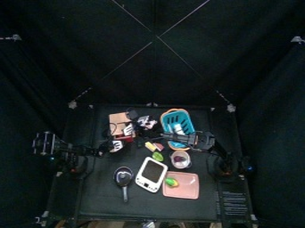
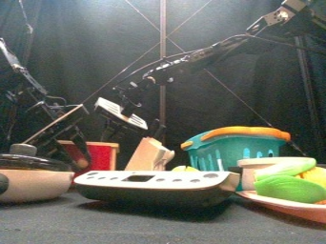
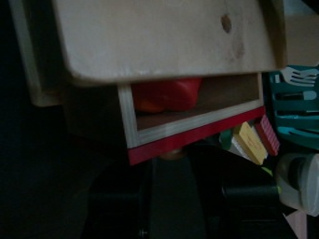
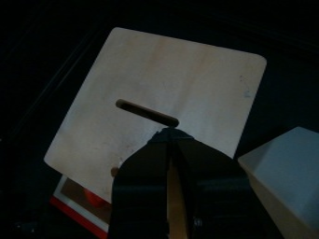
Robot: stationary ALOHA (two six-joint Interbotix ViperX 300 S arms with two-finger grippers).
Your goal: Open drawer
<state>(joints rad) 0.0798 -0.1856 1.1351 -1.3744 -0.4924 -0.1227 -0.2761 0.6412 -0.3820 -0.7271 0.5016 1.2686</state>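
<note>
The drawer (image 1: 119,120) is a small tan cabinet at the table's back left; its red front (image 2: 97,152) shows low down in the front view. In the left wrist view its red-rimmed opening (image 3: 187,121) faces the camera, with something red inside and a pale wooden panel (image 3: 149,37) over it. My right gripper (image 4: 171,133) reaches across the middle and is shut at the slot in that panel (image 4: 162,65). My left gripper (image 1: 116,144) hangs just in front of the opening.
A teal basket (image 1: 179,120) stands right of the drawer. Nearer the front are a white device (image 1: 149,175), a pink board (image 1: 183,185) with green food, a dark pan (image 1: 123,178) and a small bowl (image 1: 180,159). Curtains close in all sides.
</note>
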